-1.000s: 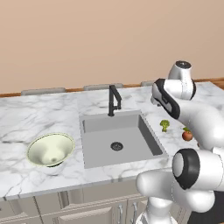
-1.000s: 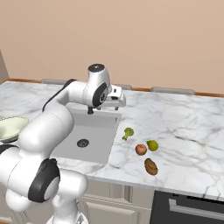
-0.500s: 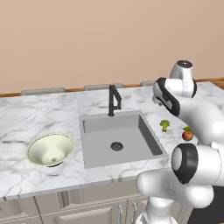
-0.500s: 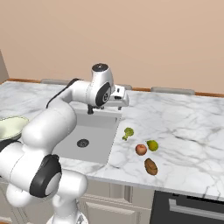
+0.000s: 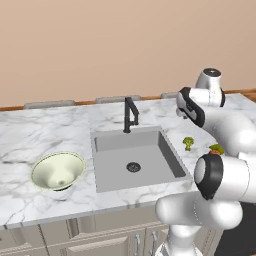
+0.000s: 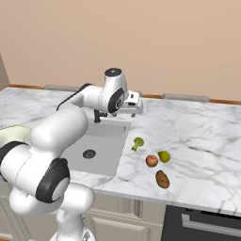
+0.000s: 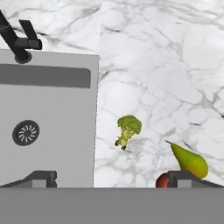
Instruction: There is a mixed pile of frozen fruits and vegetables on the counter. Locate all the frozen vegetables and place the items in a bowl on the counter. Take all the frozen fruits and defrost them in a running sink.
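The bowl [image 5: 57, 171] sits on the counter [image 5: 30, 140] left of the sink [image 5: 137, 157]. Right of the sink lie the broccoli [image 6: 137, 142], apple [image 6: 151, 161], pear [image 6: 164, 156] and brown lump [image 6: 162, 179], grouped close together. The gripper [image 6: 133, 104] hangs above the sink's right rear corner, jaws spread wide, holding nothing.

Wall [image 5: 100, 45]: plain tan, with a wooden strip along its foot.
Cabinets [image 5: 75, 237]: beige fronts.
Oven [image 6: 202, 226]: dark front.
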### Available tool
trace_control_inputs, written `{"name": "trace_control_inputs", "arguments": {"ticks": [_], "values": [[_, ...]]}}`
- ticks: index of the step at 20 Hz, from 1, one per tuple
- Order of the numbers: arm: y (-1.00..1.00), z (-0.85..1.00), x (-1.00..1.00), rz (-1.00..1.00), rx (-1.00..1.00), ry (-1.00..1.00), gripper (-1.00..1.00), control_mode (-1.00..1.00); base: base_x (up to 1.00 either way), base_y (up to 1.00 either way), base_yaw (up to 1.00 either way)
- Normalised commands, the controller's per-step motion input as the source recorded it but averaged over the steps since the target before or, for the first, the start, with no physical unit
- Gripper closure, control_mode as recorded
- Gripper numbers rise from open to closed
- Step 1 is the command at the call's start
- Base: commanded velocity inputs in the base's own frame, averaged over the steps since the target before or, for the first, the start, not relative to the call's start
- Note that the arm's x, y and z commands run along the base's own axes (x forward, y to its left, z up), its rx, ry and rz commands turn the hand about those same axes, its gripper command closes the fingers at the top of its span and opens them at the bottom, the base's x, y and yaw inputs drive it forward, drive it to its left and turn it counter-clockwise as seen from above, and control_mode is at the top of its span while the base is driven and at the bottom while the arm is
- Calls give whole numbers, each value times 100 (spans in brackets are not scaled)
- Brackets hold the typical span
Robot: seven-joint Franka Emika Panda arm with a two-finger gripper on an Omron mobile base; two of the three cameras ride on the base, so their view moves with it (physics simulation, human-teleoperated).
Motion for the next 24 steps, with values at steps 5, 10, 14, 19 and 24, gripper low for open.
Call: {"name": "trace_control_inputs", "arguments": {"ticks": [5, 10, 14, 19, 24], "values": [[0, -12, 0, -1, -3, 0, -100, -100, 0, 0, 0], [0, -23, 2, -2, -4, 1, -100, -100, 0, 0, 0], [0, -26, 0, -2, -4, 0, -100, -100, 0, 0, 0], [-1, -39, 0, -3, -1, 0, -100, -100, 0, 0, 0], [-14, -33, 0, -3, 1, 0, -100, -100, 0, 0, 0]]}}
